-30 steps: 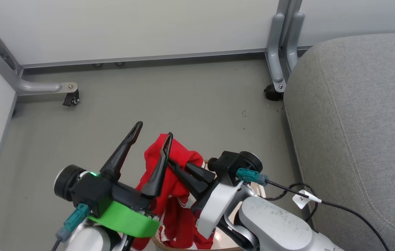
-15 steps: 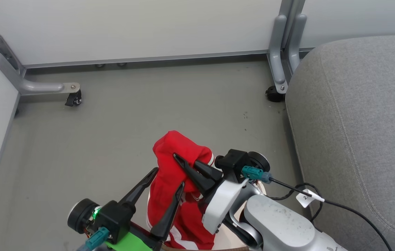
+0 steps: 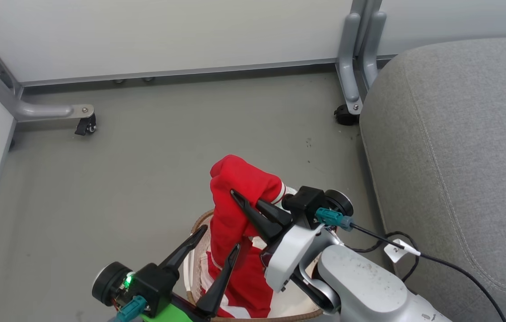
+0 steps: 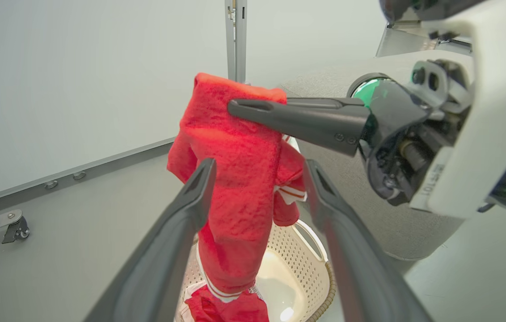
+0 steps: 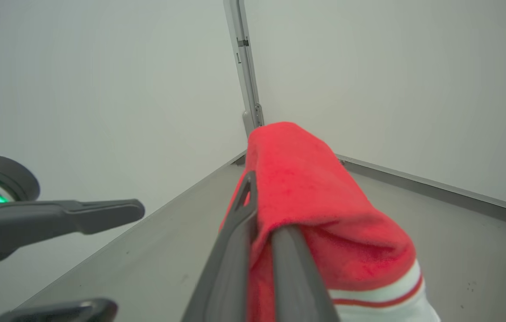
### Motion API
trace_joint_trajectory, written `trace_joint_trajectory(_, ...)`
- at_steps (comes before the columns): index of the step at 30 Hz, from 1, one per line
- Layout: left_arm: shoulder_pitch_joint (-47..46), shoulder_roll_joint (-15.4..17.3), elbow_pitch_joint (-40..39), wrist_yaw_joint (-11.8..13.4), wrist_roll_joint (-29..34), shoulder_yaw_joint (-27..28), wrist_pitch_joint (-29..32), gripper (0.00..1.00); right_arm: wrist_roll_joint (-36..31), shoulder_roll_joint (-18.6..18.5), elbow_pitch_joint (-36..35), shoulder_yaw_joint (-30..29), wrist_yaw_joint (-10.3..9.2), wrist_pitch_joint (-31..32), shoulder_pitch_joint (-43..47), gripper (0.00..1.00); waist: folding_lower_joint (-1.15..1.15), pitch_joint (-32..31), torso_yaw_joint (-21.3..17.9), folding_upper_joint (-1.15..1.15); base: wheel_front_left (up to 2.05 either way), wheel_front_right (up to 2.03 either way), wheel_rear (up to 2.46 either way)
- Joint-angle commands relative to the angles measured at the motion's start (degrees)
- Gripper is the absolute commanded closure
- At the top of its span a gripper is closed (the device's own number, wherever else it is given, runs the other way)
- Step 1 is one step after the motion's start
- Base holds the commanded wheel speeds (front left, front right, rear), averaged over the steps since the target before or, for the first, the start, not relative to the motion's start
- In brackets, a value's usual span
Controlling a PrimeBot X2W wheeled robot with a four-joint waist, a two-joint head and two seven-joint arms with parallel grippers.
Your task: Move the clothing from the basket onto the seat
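The right tool (image 3: 245, 197) is clenched on a red garment (image 3: 239, 179), gripping it near its top fold, so that the fabric bunches over the two dark fingers and a white-striped cuff hangs at the right of them. The garment is lifted above the basket (image 4: 300, 264) and droops straight down, its lower end reaching into the basket, where more red fabric with white trim lies on the bottom. The left tool (image 3: 220, 237) is released, its fingers spread wide on either side of the hanging cloth; whether they touch it cannot be told. The basket stands on the grey floor (image 3: 145, 156), near the robot, and the grey seat (image 3: 458, 134) lies to its right.
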Motion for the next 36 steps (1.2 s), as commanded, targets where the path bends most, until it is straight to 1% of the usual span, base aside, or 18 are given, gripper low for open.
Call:
trace_joint_trajectory(1, -0.28, 0.31, 0.20, 0.12, 0.32, 0.00, -0.25, 0.00, -0.44, -0.14, 0.17, -0.43, 0.01, -0.41, -0.53, 1.00, 0.00, 0.42, -0.80, 0.00, 0.00, 0.00, 0.00)
trace_joint_trajectory(5, -1.30, 0.58, 0.57, -0.24, 0.47, -0.20, -0.74, 0.00, -0.68, -0.15, 0.25, -1.83, 0.01, -0.45, -0.85, 1.00, 0.00, 1.15, -2.79, 0.00, 0.00, 0.00, 0.00)
trace_joint_trajectory(9, -2.10, 1.16, 0.88, -0.43, 0.91, -0.10, -1.38, 0.00, -1.09, -0.15, -0.11, -3.28, 0.01, -0.40, -1.19, 1.00, 0.00, 2.04, -5.78, 0.00, 0.00, 0.00, 0.00)
trace_joint_trajectory(19, -4.11, 1.51, 1.35, -0.92, 0.98, -0.65, -2.29, 0.00, -3.24, -0.13, -1.88, -8.53, 0.01, -0.44, -0.47, 1.00, 0.00, 4.47, -16.07, 0.00, 0.00, 0.00, 0.00)
trace_joint_trajectory(26, -5.71, 2.52, 0.41, -1.06, 1.43, -0.72, -1.63, 0.00, -4.97, -0.08, -4.25, -12.74, 0.01, -0.45, 0.85, 1.00, 0.00, 7.14, -22.80, 0.00, 0.00, 0.00, 0.00)
trace_joint_trajectory(32, -6.91, 3.66, -0.94, -1.33, 1.93, -1.17, -0.70, 0.00, -6.38, -0.05, -6.16, -16.63, 0.01, -0.46, 1.97, 1.00, 0.00, 9.17, -26.49, 0.00, 0.00, 0.00, 0.00)
trace_joint_trajectory(36, -7.34, 4.23, -2.14, -1.12, 2.09, -1.05, -0.04, 0.00, -6.72, -0.08, -7.85, -19.69, 0.01, -0.46, 2.63, 1.00, 0.00, 10.62, -28.17, 0.00, 0.00, 0.00, 0.00)
